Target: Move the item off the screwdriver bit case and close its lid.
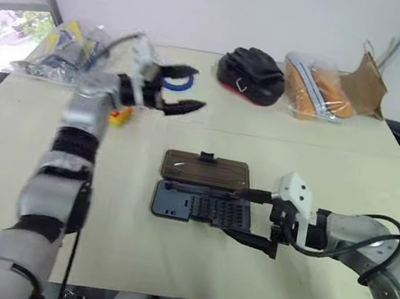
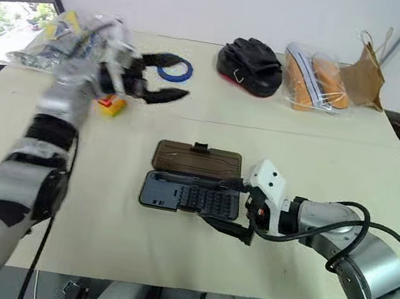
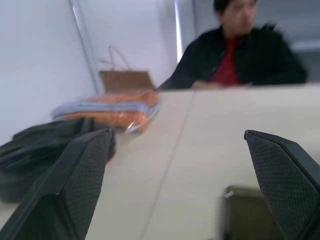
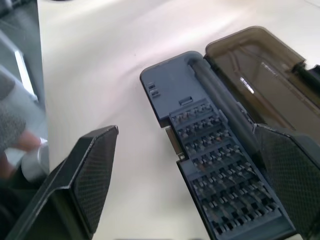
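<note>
Between the right fingers: nothing held; right gripper (image 2: 233, 205) spread wide at the right end of the screwdriver bit case (image 1: 202, 205).
Left fingers: left gripper (image 1: 182, 89) spread wide, empty, raised above the bench (image 1: 321, 162).
Item: brick stack (image 1: 120, 115) on the bench just behind the left fingers, off the case.
Lid: smoky lid (image 1: 206, 170) lying open, flat beyond the tray.
Beyond left fingers: blue tape ring (image 2: 176, 71).

Lid (image 1: 205, 169) smoky translucent glossy plastic; screwdriver bit case (image 1: 202, 207) tray matt blue-grey plastic; table (image 1: 166, 259) matt, smooth.
</note>
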Robot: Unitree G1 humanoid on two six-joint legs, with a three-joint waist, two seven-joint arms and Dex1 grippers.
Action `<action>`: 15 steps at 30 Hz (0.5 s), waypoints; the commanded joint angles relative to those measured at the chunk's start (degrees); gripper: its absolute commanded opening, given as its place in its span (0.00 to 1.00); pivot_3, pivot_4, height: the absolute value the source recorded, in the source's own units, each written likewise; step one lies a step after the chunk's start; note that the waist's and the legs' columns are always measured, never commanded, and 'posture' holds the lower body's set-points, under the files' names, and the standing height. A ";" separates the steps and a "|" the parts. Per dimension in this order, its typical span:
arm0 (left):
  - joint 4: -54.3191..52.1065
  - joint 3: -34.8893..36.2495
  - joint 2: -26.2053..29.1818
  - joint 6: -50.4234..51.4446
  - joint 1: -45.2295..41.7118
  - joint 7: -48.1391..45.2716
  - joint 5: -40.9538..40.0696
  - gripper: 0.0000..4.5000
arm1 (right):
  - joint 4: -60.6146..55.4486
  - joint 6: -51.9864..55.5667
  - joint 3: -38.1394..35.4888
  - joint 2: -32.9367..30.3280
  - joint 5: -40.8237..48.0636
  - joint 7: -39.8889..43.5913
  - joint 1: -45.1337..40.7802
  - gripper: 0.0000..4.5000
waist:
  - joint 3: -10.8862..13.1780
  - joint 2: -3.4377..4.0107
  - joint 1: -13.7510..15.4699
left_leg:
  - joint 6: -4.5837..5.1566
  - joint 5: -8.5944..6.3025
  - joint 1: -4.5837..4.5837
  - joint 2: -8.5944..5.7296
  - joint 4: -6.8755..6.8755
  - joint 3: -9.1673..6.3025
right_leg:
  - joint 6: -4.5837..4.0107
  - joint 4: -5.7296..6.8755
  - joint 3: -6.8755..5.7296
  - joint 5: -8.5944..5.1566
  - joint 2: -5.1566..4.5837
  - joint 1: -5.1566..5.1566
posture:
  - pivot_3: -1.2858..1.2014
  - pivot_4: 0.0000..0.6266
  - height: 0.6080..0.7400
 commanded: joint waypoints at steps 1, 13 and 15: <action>-15.61 1.47 3.06 10.10 10.36 4.92 -3.92 0.88 | 2.44 -1.15 -3.19 2.38 1.53 -1.52 -3.30 1.00 | 0.02 0.01 -0.10 | -0.03 0.01 0.02 0.01 0.00 0.00 | -0.01 0.02 0.02 0.00 0.00 0.00 | 0.52 0.24 1.00; -38.11 -4.23 6.33 3.98 41.39 13.72 3.58 0.01 | 20.96 -12.13 7.67 8.72 -17.58 -4.76 -18.46 1.00 | 0.11 0.08 0.28 | -0.18 0.08 0.00 0.04 -0.13 0.06 | -0.16 0.01 0.03 0.08 0.00 -0.12 | 0.52 0.24 1.00; -38.59 -6.14 5.61 2.52 42.62 14.19 4.36 0.01 | 26.36 -15.26 11.34 9.76 -22.79 -4.51 -22.02 1.00 | 0.11 0.09 0.39 | -0.22 0.10 0.00 0.04 -0.13 0.09 | -0.22 0.02 0.02 0.11 0.01 -0.15 | 0.52 0.24 1.00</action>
